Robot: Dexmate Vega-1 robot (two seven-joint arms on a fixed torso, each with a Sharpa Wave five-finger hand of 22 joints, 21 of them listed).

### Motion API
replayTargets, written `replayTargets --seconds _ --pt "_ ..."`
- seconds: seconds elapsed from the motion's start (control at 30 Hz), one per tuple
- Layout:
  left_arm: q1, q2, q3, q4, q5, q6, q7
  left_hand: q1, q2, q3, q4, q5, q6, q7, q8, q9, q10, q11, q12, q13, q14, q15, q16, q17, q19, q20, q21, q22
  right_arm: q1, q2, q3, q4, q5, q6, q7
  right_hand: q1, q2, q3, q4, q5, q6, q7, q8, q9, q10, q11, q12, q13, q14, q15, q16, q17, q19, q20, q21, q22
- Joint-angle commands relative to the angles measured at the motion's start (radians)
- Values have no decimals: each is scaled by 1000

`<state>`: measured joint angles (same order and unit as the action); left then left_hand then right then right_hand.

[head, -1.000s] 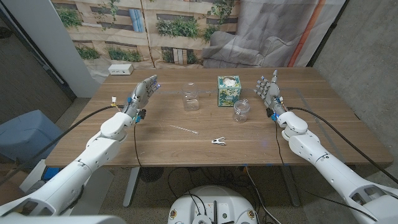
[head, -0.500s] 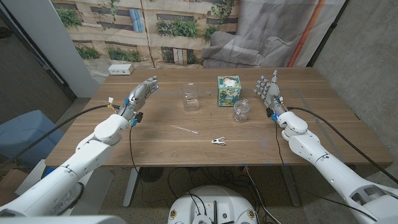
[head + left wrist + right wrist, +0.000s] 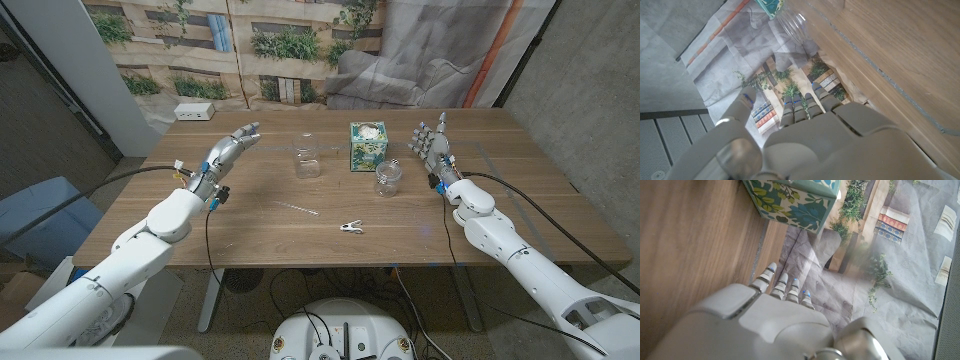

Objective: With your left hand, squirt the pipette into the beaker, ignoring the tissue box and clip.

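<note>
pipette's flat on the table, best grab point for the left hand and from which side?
Probably pinch the pipette from above, at whichever end carries the bulb; the head view is too small to tell which. It lies flat, slanted from far-left to near-right, so fingers should straddle it across its length. The left hand is empty, off to the pipette's left and farther back, so coming in from that side keeps it away from the clip.

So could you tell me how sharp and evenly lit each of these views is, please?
Head view: evenly lit and sharp, with soft shadows; the pipette and clip are small but distinct. Left wrist view: the left hand is soft up close, the table sharper. Right wrist view: the tissue box is clear, with a blurred patch on the backdrop beside it.
</note>
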<state>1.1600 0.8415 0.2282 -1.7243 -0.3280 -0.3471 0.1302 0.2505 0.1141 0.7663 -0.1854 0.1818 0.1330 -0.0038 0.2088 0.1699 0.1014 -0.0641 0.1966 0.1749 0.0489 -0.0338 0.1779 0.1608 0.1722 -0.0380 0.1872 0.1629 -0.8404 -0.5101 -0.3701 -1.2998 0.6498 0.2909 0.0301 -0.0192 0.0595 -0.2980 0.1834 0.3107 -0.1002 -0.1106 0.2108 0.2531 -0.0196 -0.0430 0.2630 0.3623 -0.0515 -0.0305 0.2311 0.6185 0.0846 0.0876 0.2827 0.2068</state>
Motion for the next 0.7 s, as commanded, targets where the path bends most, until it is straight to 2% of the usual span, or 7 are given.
replayTargets --seconds 0.03,0.27,0.4,0.6,0.63,0.7 --pt "48 37 -22 -74 178 -20 55 30 -10 2 -10 4 20 -5 9 5 27 -5 10 2 22 -35 5 4 22 -23 8 3 1 1 0 1 0 0 0 0 58 -8 -1 5 1 -9 6 2 -2 -6 2 3 -6 -85 6 4 4 -1 6 5" --pt "77 44 -30 -130 335 33 127 87 -36 -3 -12 6 62 -14 19 5 71 -22 12 2 63 -44 8 4 59 -26 11 3 1 0 0 2 0 0 1 0 59 -8 -1 5 2 -10 7 2 0 -7 3 3 -7 -85 6 4 4 -1 6 5" --pt "81 60 -27 -151 442 48 156 145 -40 -3 -11 8 92 -10 22 6 110 -20 14 3 112 -45 11 4 100 -21 16 5 1 0 0 2 0 0 1 0 59 -8 -1 5 1 -9 6 2 0 -8 3 3 -6 -84 6 4 4 -1 6 5" --pt "80 85 -21 -174 510 64 142 180 -52 -11 -12 8 105 -15 22 6 126 -28 12 4 154 -49 16 5 123 -16 19 7 1 0 0 2 0 0 1 0 58 -8 -1 5 1 -9 6 2 -2 -6 2 3 -7 -84 6 4 3 -1 6 5" --pt "79 91 -19 -179 523 65 137 188 -58 -13 -12 8 112 -27 23 7 129 -33 11 4 156 -50 13 5 124 -16 17 7 1 0 0 2 0 0 1 0 58 -8 -1 5 2 -9 7 2 -3 -7 2 3 -7 -84 6 4 3 -1 5 5" --pt "73 103 -14 -183 538 54 123 199 -68 -18 -13 7 120 -37 25 7 134 -36 10 4 164 -54 13 5 125 -17 15 7 1 0 0 1 0 0 1 0 58 -8 -1 5 1 -8 7 2 1 -8 3 3 -7 -84 6 4 4 -2 6 5"
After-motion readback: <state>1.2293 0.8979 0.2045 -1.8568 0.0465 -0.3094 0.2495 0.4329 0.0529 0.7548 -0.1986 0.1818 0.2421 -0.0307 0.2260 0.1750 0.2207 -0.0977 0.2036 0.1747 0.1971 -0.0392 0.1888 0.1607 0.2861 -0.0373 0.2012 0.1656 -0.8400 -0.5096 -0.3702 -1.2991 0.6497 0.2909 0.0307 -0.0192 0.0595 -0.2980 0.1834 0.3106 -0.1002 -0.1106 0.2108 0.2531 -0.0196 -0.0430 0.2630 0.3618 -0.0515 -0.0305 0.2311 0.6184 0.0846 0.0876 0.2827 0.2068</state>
